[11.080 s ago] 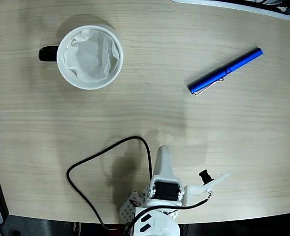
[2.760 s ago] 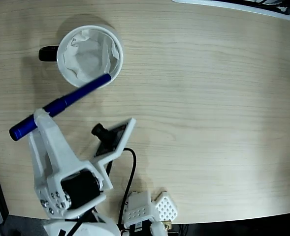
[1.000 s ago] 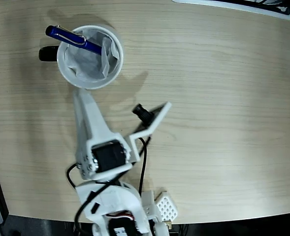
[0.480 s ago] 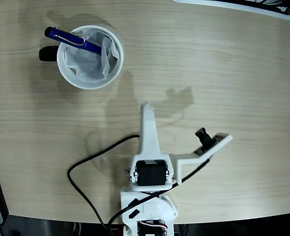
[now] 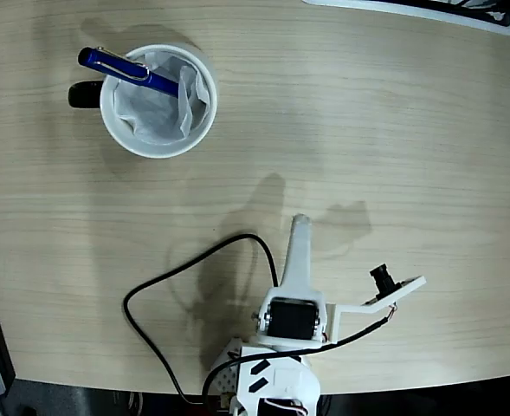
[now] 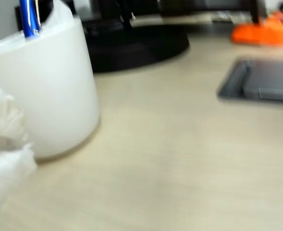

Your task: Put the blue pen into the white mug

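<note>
The white mug [image 5: 155, 149] stands at the upper left of the fixed view, with its black handle [image 5: 85, 94] on the left and crumpled white paper inside. The blue pen [image 5: 125, 69] leans in the mug, its clip end sticking out over the upper-left rim. My gripper [image 5: 300, 225] is low in the middle, far from the mug, pointing up. Its fingers are together with nothing in them. In the wrist view the mug [image 6: 45, 91] fills the left side and the pen [image 6: 28, 17] rises from it. The blurred white fingers [image 6: 4, 144] show at the left edge.
A black cable [image 5: 177, 277] loops on the table left of the arm. The wrist camera bracket [image 5: 383, 279] juts out to the right. A dark, white-edged object [image 5: 428, 10] lies at the top right. The wrist view shows a dark round base [image 6: 136, 41], a grey tray [image 6: 261, 84] and something orange [image 6: 266, 31].
The arm has swung right, away from beside the mug, and drawn back toward the bottom edge. The pen and mug have stayed where they were.
</note>
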You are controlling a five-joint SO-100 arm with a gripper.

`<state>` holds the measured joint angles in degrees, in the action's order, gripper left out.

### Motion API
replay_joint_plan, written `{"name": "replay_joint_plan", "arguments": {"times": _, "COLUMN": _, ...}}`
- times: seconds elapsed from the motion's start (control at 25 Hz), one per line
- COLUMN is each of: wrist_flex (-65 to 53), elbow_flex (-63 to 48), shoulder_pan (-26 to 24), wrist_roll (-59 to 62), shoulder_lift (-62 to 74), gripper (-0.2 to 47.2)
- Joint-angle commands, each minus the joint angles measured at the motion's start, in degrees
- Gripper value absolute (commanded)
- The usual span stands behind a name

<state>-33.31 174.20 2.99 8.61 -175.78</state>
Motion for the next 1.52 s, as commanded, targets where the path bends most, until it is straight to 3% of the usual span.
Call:
{"name": "replay_joint_plan", "arguments": {"times": 0.0, "wrist_flex": -6.6, "elbow_flex": 0.6, "shoulder_pan": 0.2, "wrist_roll": 0.4, "shoulder_lift": -6.1, "gripper": 0.0}}
{"name": "replay_joint_plan", "arguments": {"times": 0.2, "wrist_flex": -19.4, "elbow_flex": -0.2, "shoulder_pan": 1.0, "wrist_roll": -1.8, "shoulder_lift": -14.9, "gripper": 0.0}}
{"name": "replay_joint_plan", "arguments": {"times": 0.56, "wrist_flex": -34.6, "elbow_flex": -2.7, "shoulder_pan": 0.5, "wrist_roll": -9.9, "shoulder_lift": -17.2, "gripper": 0.0}}
{"name": "replay_joint_plan", "arguments": {"times": 1.48, "wrist_flex": -35.2, "elbow_flex": -2.7, "shoulder_pan": 0.3, "wrist_roll": -10.8, "shoulder_lift": -17.2, "gripper": 0.0}}
